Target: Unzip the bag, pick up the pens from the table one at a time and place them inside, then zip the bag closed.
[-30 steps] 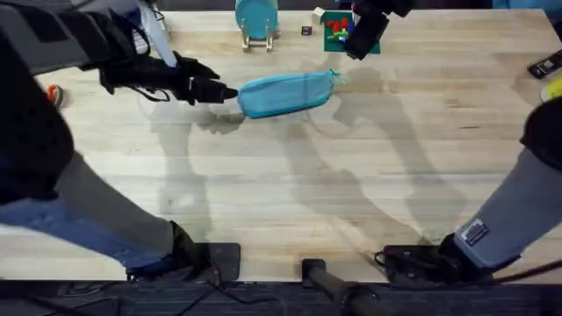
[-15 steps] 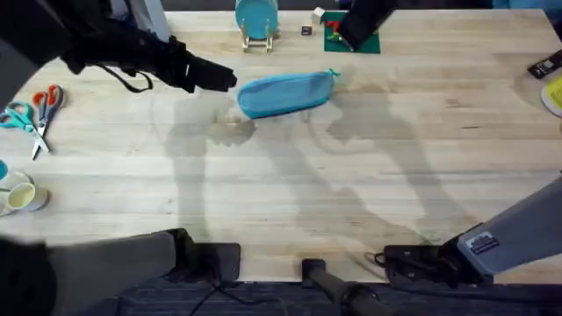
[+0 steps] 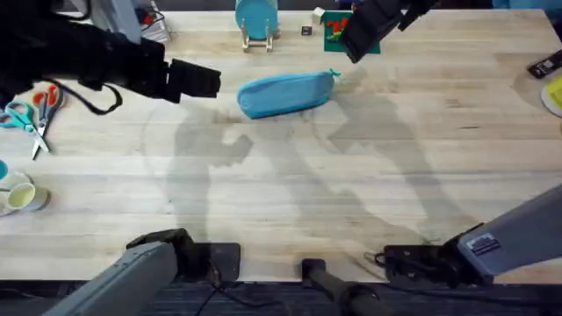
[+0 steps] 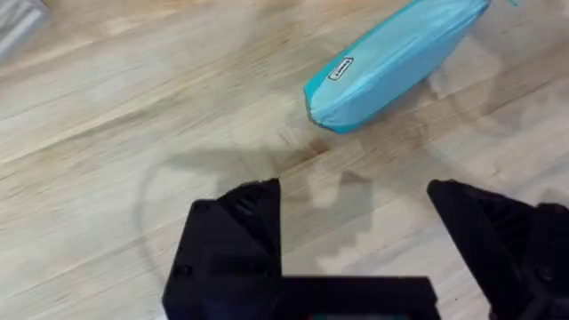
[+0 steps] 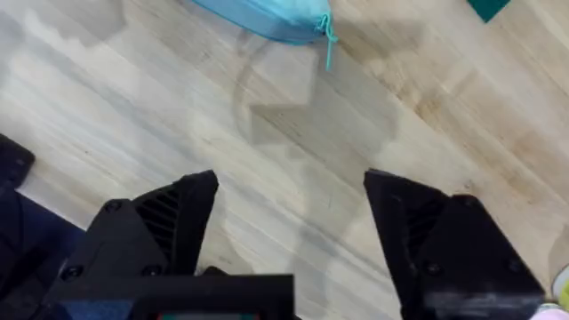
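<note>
The turquoise bag lies on the table toward the back, its pull cord at its right end. My left gripper hangs open above the table just left of the bag, apart from it. In the left wrist view the bag lies beyond the spread black fingers, with nothing between them. My right gripper hovers open behind the bag's right end. The right wrist view shows the bag's end and cord past its gripper. The pens are out of view.
Orange and teal scissors lie at the left edge, with a cup nearer the front. A teal disc on a wooden stand and a green block sit at the back. Dark and yellow items lie at the right edge.
My left gripper has drawn back left from the bag's left end and risen. The right gripper stays near the back. The bag has not moved.
</note>
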Robot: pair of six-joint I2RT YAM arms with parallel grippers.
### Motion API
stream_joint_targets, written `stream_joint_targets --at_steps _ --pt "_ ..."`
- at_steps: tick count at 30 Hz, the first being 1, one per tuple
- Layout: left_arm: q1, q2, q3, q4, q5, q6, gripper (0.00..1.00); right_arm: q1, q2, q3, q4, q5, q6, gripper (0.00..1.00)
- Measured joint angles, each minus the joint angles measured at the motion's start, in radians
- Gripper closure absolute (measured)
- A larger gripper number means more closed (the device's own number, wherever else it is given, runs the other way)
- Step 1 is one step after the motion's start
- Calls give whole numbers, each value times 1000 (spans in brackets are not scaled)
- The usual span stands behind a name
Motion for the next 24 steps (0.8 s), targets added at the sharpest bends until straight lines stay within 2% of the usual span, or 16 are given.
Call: stream_joint_targets --at_steps 9,18,24 --pt "0 -50 1 -2 -44 -5 5 0 -73 -34 7 -19 44 4" --pt "0 -50 0 0 -47 -5 6 0 -170 -286 23 -20 47 3" --pt "0 -50 1 0 -47 -6 5 0 -203 -416 57 -20 47 4"
